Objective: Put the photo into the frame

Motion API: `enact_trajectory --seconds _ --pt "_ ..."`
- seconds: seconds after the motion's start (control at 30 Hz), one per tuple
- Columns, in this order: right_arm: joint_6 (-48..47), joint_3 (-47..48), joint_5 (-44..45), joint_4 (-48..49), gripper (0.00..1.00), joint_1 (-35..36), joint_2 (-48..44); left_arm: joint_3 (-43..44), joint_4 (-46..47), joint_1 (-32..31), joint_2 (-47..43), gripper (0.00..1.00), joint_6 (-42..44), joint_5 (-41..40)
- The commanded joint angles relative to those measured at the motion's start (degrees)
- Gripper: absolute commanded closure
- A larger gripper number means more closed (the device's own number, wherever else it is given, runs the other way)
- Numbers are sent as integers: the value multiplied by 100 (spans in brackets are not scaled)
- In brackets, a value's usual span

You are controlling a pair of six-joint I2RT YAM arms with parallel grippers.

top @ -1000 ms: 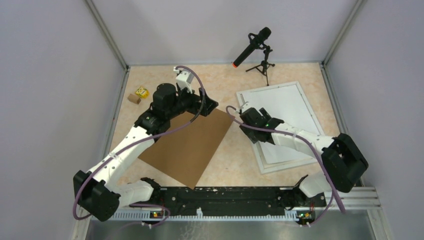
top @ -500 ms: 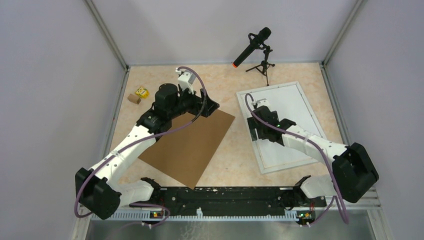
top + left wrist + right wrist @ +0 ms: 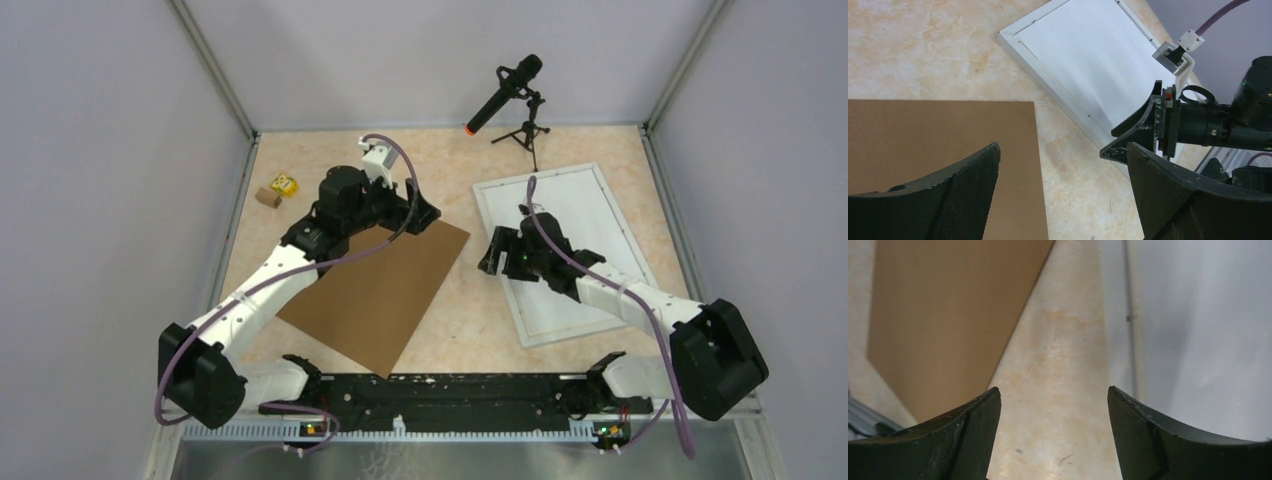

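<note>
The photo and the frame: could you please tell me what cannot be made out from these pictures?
- The photo: no printed side shows in any view; whether the white sheet inside the frame is it cannot be told.
- Frame's left edge, top view: partly covered by the right gripper and its arm.
- Brown board's far corner, top view: under the left arm.
- Small things by the left wall: too small to identify.

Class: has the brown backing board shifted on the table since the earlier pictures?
No. The brown backing board lies equally near the white frame throughout.
</note>
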Motion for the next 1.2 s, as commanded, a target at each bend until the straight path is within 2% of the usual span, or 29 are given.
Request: enact_trajectory --seconds 0.0,0.17,0.3,0.4,0.43,0.47,0.63,0.77,0.83,1.0,1.17 --pt "1321 -357 -1151 1390 24 -19 -125 63 55 -33 194 2 241 -361" --pt "1785 -163 -600 1120 23 444 -30 287 -651 -10 357 2 184 -1234" --pt "2168 -91 -224 1188 22 913 136 292 -1447 462 269 2 32 -1923" --pt "2657 -293 -403 1810 9 921 350 163 -1805 1093 189 2 -128 -2307" --pt "2740 -385 -508 2085 3 924 445 130 -1857 1315 184 2 -138 -2255" --pt "2792 -442 -622 2340 1 934 556 86 -1875 1486 193 2 -135 -2244" --pt "2935 -243 -904 2619 1 1029 1364 -369 -1179 2401 465 2 -95 -2113" --pt "3169 -239 -1130 3023 1 1083 1853 -281 -817 3251 1269 2 -438 -1081" --pt "3203 -253 -1147 3180 1 1096 2009 3 -899 3522 1808 2 -354 -969" --pt "3228 -197 -1203 3341 1 1092 2307 584 -1015 3670 2833 2 127 -380" --pt "3277 -114 -1158 3399 2 1096 2493 341 -831 3710 3033 2 -38 -110"
